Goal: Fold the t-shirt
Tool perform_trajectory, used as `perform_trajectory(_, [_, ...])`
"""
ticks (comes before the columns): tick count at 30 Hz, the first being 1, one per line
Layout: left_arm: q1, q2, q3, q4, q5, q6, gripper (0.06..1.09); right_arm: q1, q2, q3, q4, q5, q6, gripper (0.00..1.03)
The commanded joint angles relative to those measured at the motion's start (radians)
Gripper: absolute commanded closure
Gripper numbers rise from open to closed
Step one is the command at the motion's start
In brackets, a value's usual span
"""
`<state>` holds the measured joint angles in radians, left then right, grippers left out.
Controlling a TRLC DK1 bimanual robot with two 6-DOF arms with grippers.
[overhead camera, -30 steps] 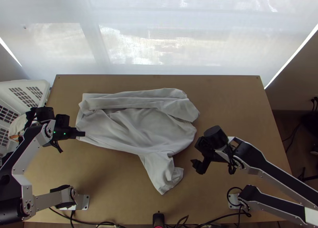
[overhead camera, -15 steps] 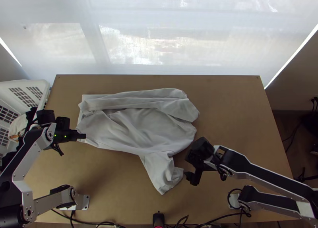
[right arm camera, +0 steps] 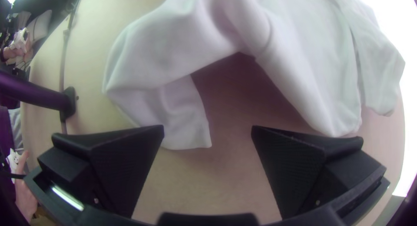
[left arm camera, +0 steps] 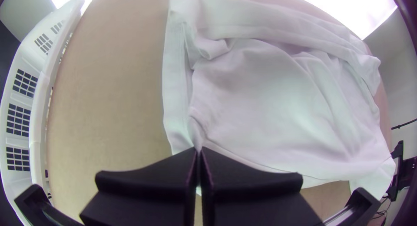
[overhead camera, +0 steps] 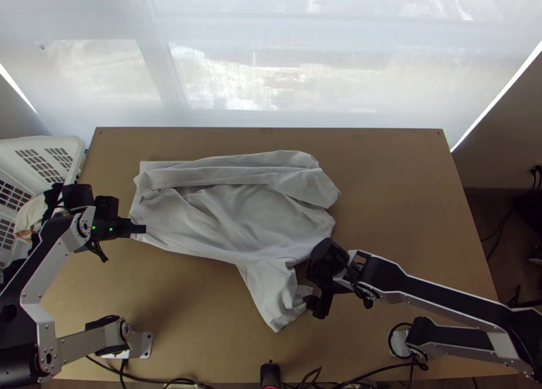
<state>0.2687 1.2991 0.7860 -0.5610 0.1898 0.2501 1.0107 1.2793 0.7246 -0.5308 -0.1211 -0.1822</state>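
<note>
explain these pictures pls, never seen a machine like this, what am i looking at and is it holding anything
The machine is a pair of robot arms, a left arm and a right arm, each ending in a "hand" of two flat black fingers. The top view looks steeply down from above the near edge of the table. The two wrist views come from cameras on the arms, so each shows its own hand up close.

A pale t-shirt lies on the table, wrinkled, one sleeve sticking out towards the near edge. A white basket stands at the left side.

The left hand is closed on the shirt's edge. The right hand is open by that sleeve, holding nothing.
</note>
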Motion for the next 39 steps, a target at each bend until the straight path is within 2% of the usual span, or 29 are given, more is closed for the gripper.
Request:
perform_trajectory(1, [0.0, 0.019, 0.024, 0.003, -0.003, 0.002, 1.05, 0.017, 0.037, -0.001, 0.011, 0.0, 0.003, 0.1])
perform_trajectory(4, [0.004, 0.02, 0.029, 0.003, -0.001, 0.006, 1.05, 0.022, 0.04, -0.005, 0.011, 0.0, -0.003, 0.23])
perform_trajectory(11, [0.017, 0.023, 0.032, 0.003, -0.001, 0.015, 1.05, 0.017, 0.041, -0.011, 0.012, 0.0, -0.048, 0.64])
perform_trajectory(15, [0.018, 0.023, 0.036, 0.004, -0.001, 0.017, 1.05, 0.017, 0.04, -0.024, 0.012, 0.0, -0.063, 0.8])
perform_trajectory(19, [0.02, 0.023, 0.039, 0.003, -0.001, 0.017, 1.05, 0.014, 0.038, -0.03, 0.011, 0.0, -0.071, 1.0])
perform_trajectory(24, [0.02, 0.016, 0.041, -0.004, -0.001, 0.017, 1.05, 0.006, 0.017, -0.034, -0.005, 0.0, -0.076, 1.0])
perform_trajectory(33, [0.018, -0.018, 0.038, -0.019, 0.0, 0.017, 1.05, -0.1, -0.041, -0.013, -0.058, 0.0, -0.106, 1.0])
perform_trajectory(37, [0.012, -0.018, 0.035, -0.019, 0.0, 0.012, 1.05, -0.066, -0.04, -0.008, -0.06, 0.0, -0.097, 0.9])
perform_trajectory(39, [0.007, -0.02, 0.035, -0.019, -0.001, 0.009, 1.05, -0.052, -0.037, -0.004, -0.061, -0.002, -0.092, 0.8])
